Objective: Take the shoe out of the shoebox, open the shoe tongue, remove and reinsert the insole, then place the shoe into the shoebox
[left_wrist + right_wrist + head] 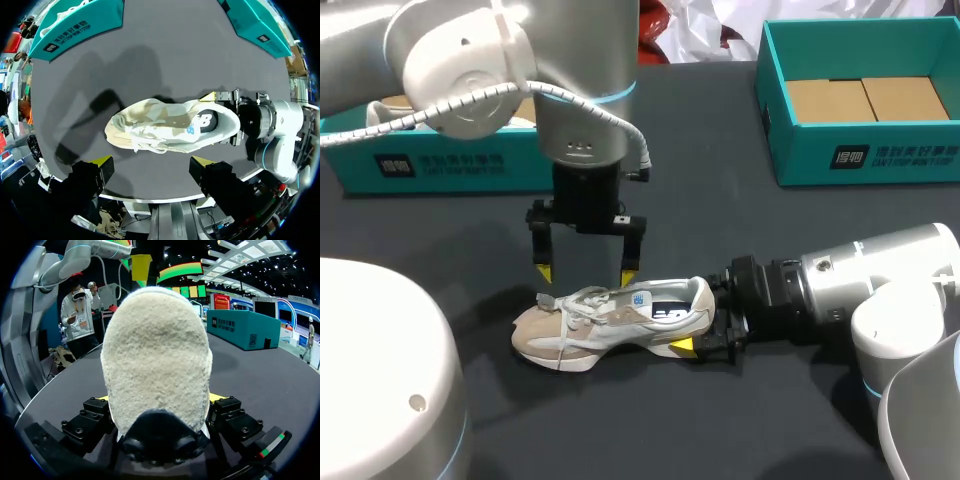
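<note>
One shoe (610, 320) stands upright mid-table (720, 230), toward the near edge, clear of the shoebox (870, 155) at the far right corner. Probably light, with a soft upper and a stiffer heel (700, 298), so hold there. Right gripper (705, 318) clamps the heel; left gripper (587, 272) is spread wide above the laces (575, 305).

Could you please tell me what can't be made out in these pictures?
Right wrist view: the heel of the beige and white laced sneaker fills the frame, hiding its tongue, laces and toe.
Head view: the left arm covers most of the left teal cardboard shoebox, hiding most of its inside.
</note>
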Action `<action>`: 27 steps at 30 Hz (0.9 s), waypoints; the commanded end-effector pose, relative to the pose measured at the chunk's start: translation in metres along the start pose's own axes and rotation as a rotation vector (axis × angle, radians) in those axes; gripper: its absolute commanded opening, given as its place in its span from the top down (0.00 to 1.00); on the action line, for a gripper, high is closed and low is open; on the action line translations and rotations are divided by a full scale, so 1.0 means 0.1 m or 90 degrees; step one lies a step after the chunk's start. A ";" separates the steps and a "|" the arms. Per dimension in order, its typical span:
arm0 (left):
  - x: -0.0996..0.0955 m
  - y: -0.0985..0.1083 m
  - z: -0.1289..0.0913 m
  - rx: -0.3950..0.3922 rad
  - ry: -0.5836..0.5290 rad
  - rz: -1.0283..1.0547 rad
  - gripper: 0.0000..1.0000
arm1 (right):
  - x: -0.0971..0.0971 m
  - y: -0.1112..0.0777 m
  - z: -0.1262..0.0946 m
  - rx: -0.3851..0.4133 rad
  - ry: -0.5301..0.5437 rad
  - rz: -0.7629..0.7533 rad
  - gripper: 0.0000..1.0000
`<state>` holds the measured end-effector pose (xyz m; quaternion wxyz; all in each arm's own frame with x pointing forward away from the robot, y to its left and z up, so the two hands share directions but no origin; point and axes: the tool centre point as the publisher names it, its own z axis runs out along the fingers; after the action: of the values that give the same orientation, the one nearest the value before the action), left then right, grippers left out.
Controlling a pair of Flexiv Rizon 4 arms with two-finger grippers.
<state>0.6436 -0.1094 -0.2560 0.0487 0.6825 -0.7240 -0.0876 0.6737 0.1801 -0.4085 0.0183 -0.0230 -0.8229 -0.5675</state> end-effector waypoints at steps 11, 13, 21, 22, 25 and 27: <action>0.24 0.03 0.11 -0.018 -0.029 -0.031 0.00 | 0.00 0.01 0.02 0.002 -0.001 0.000 1.00; 0.31 0.01 0.15 -0.017 -0.039 -0.038 0.00 | 0.00 0.01 0.02 0.002 -0.001 0.000 1.00; 0.51 -0.11 0.26 0.006 -0.068 -0.071 0.00 | 0.00 0.01 0.02 0.002 -0.001 0.000 1.00; 0.53 -0.13 0.28 0.007 -0.070 -0.078 0.00 | 0.00 0.01 0.02 0.002 -0.001 0.000 1.00; 0.59 -0.18 0.31 0.004 -0.083 -0.091 0.00 | 0.00 0.01 0.02 0.002 -0.001 0.000 1.00; 0.62 -0.21 0.35 -0.005 -0.095 -0.093 0.00 | 0.00 0.01 0.02 0.002 -0.001 0.000 1.00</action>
<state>0.6482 -0.1545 -0.2884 0.0076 0.7287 -0.6749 -0.1161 0.6737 0.1801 -0.4085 0.0183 -0.0230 -0.8229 -0.5675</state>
